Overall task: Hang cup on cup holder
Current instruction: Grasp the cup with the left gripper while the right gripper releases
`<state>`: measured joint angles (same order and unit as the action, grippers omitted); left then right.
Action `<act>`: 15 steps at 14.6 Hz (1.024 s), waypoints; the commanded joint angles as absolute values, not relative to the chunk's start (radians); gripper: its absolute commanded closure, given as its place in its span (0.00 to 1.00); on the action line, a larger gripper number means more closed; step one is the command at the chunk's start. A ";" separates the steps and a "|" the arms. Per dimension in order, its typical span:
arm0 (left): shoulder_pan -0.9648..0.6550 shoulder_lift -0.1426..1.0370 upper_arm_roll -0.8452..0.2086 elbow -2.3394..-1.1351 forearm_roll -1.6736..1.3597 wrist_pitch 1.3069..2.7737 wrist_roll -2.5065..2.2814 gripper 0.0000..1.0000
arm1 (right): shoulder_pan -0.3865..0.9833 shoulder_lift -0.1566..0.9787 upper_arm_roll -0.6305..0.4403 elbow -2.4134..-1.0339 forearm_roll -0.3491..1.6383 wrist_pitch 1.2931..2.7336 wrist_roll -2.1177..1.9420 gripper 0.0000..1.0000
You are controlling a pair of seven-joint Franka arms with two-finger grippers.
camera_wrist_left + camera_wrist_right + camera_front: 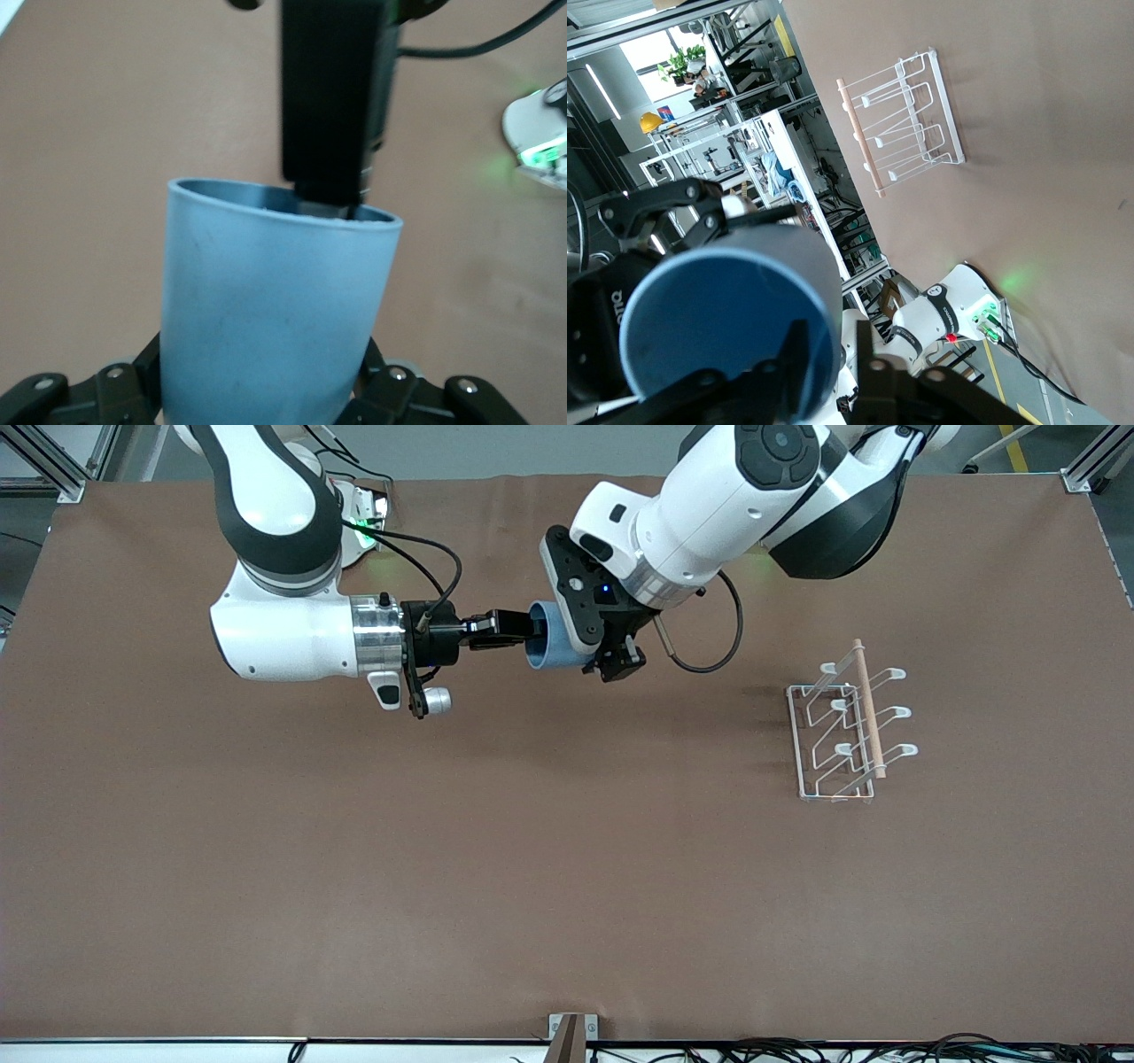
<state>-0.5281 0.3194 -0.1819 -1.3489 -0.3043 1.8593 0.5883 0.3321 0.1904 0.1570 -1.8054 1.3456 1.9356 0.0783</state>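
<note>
While both arms meet above the table near its robot-side edge, the cup hangs in the air between the two grippers, lying on its side. The right arm enters from its own end of the table with the wrist turned level; the right gripper reaches to the cup's rim, one finger inside the mouth in the left wrist view. Its jaws look slightly parted at the rim; whether they still pinch the wall I cannot tell. The left gripper comes down from the left arm's base and is closed around the cup's body, its fingers pressed against both sides of the cup's lower part. In the right wrist view the cup's open mouth faces the camera. The cup holder stands on the table toward the left arm's end, well apart from the cup, nearer to the front camera than the grippers. Its wooden bar lies across the top and all its prongs are bare.
</note>
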 commanded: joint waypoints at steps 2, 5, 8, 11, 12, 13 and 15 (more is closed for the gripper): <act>-0.531 0.327 -0.176 -1.325 -0.235 1.858 0.588 0.33 | 0.301 0.172 0.152 -1.822 1.361 1.899 0.061 0.00; -0.525 0.327 -0.176 -1.328 -0.096 1.804 0.589 0.33 | 0.238 0.169 0.144 -1.822 1.259 1.898 0.067 0.00; -0.522 0.328 -0.169 -1.328 0.068 1.711 0.591 0.32 | 0.157 0.169 0.106 -1.822 1.054 1.894 0.063 0.00; -0.520 0.330 -0.166 -1.328 0.234 1.620 0.644 0.32 | 0.169 0.184 -0.035 -1.818 0.851 1.878 0.025 0.00; -0.512 0.331 -0.166 -1.328 0.288 1.585 0.664 0.32 | 0.160 0.187 -0.060 -1.818 0.757 1.879 0.002 0.00; -0.508 0.334 -0.166 -1.330 0.348 1.551 0.704 0.32 | 0.152 0.189 -0.086 -1.816 0.639 1.885 0.000 0.00; -0.506 0.348 -0.166 -1.331 0.455 1.497 0.806 0.32 | 0.129 0.190 -0.115 -1.799 0.424 1.904 0.002 0.00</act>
